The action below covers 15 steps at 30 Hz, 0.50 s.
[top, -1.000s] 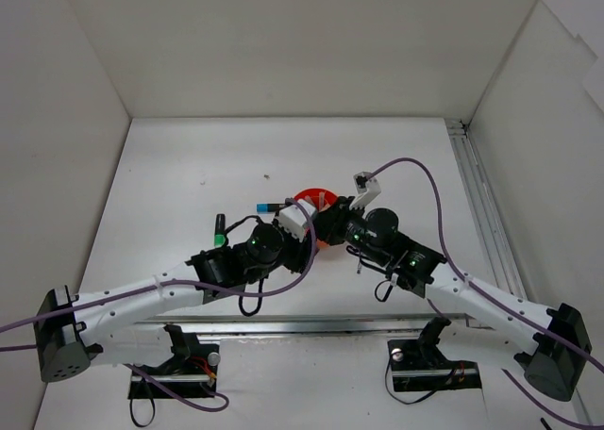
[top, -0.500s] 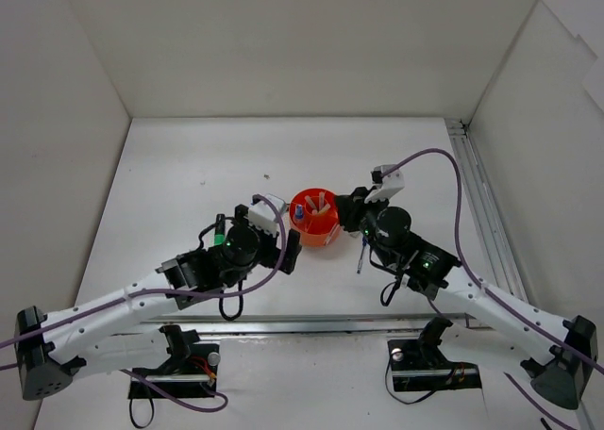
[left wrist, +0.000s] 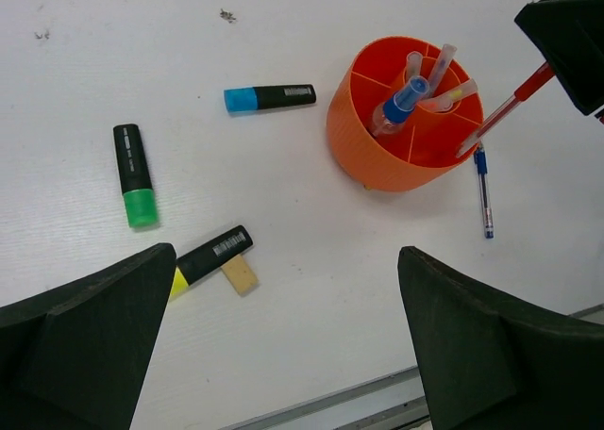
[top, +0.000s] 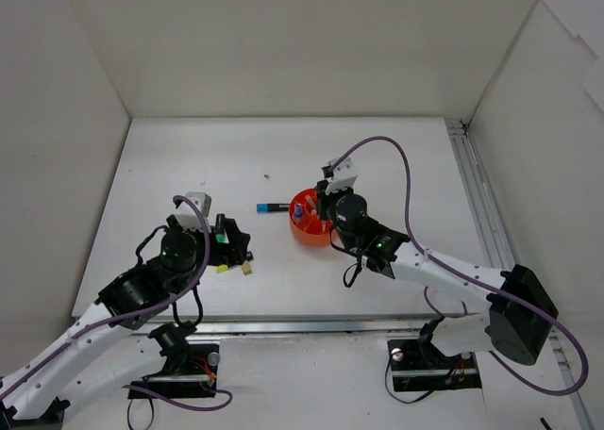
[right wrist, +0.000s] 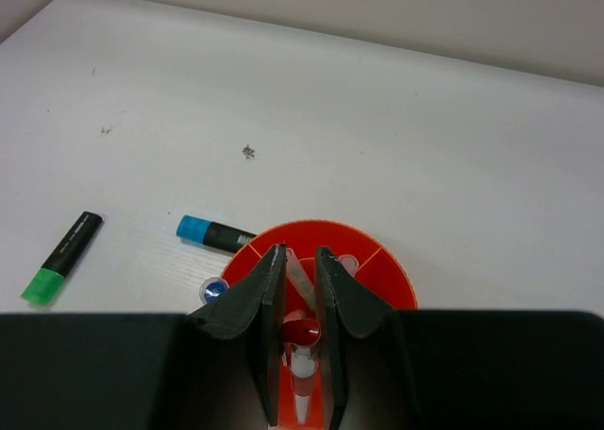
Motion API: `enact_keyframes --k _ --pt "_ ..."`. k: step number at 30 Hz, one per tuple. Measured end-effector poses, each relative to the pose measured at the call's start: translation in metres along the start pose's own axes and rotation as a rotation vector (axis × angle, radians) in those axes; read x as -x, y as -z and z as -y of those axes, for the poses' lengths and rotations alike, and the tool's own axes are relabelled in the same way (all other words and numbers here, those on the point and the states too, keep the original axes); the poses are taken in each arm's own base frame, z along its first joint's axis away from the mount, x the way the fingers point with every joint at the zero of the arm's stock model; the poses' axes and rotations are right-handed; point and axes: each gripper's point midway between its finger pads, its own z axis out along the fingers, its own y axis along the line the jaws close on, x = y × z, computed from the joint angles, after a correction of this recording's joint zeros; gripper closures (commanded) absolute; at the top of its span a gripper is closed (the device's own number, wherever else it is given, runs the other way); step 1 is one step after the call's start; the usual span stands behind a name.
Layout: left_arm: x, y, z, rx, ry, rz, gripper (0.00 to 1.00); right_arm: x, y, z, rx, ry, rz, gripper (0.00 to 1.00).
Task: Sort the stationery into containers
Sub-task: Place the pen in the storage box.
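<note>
The orange tub (left wrist: 392,128) (top: 308,228) stands upright with a blue-white marker (left wrist: 401,105) and several pens in its compartments. My right gripper (right wrist: 300,260) (top: 321,211) hovers over the tub (right wrist: 377,270), shut on a red pen (right wrist: 304,334) (left wrist: 500,114) whose tip points down into it. My left gripper (left wrist: 286,260) (top: 236,249) stands open and empty over the table, left of the tub. On the table lie a blue-capped highlighter (left wrist: 269,97) (right wrist: 215,232), a green-capped highlighter (left wrist: 135,173) (right wrist: 62,257), a yellow-capped highlighter (left wrist: 209,256), a tan eraser (left wrist: 239,273) and a blue pen (left wrist: 483,187).
White walls close the table in at the back and both sides. A metal rail (top: 477,204) runs along the right edge and another (top: 302,324) along the near edge. Small dark specks (left wrist: 227,16) mark the far surface.
My left gripper opened and pulled back left, away from the tub; the blue-white marker now stands in the tub. My right gripper swung left to hang over the tub.
</note>
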Motion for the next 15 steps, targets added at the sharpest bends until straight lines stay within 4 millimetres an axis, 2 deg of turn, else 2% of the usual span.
enact_keyframes --k 4,9,15 --pt "-0.006 -0.001 -0.006 0.024 0.002 -0.024 0.00 0.007 -0.003 -0.001 -0.004 -0.004 0.027 1.00" --pt "-0.018 -0.014 -0.012 0.065 -0.006 -0.086 0.00 0.011 -0.003 0.001 -0.014 0.002 0.041 1.00" --pt "-0.028 -0.027 -0.022 0.100 0.012 -0.149 0.00 0.005 -0.008 0.000 -0.022 0.001 0.036 1.00"
